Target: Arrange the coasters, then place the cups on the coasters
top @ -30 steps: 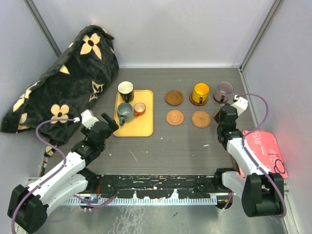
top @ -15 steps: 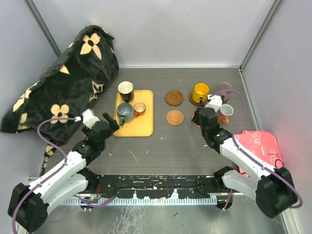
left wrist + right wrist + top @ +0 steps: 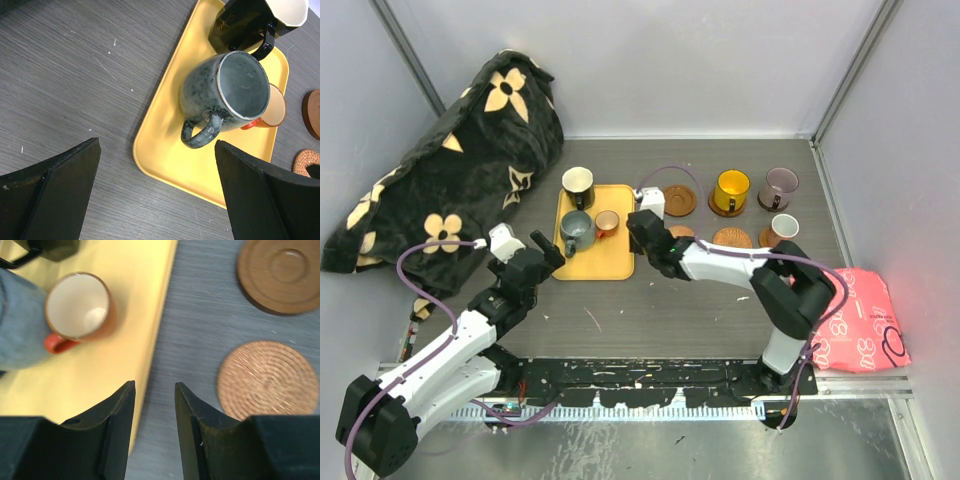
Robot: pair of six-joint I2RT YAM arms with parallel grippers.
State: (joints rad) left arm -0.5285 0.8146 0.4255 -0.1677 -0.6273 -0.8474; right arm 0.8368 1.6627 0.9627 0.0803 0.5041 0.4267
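R claw (image 3: 154, 386): slightly parted, empty, over tray (image 3: 135, 270) edge.
L claw (image 3: 156, 145): spread wide, empty.
Copper cup (image 3: 77, 307): on tray, tight beside grey cup (image 3: 225, 92).
Risk: narrow gap may bump cup, knock neighbour.

White arms (image 3: 455, 345), black joints (image 3: 792, 298), purple cables (image 3: 672, 168), black end effector fingers (image 3: 55, 192)

right arm (image 3: 720, 265) has swung from the right side of the table across to the left. right gripper (image 3: 638, 228) now hangs over the right edge of the yellow tray (image 3: 620, 262), near the copper-brown cup (image 3: 607, 222). its jaws are narrowly apart with nothing between them. small white cup (image 3: 781, 228), not visible a second ago, now stands exposed, apparently on a coaster (image 3: 766, 238), though that disc is mostly hidden.
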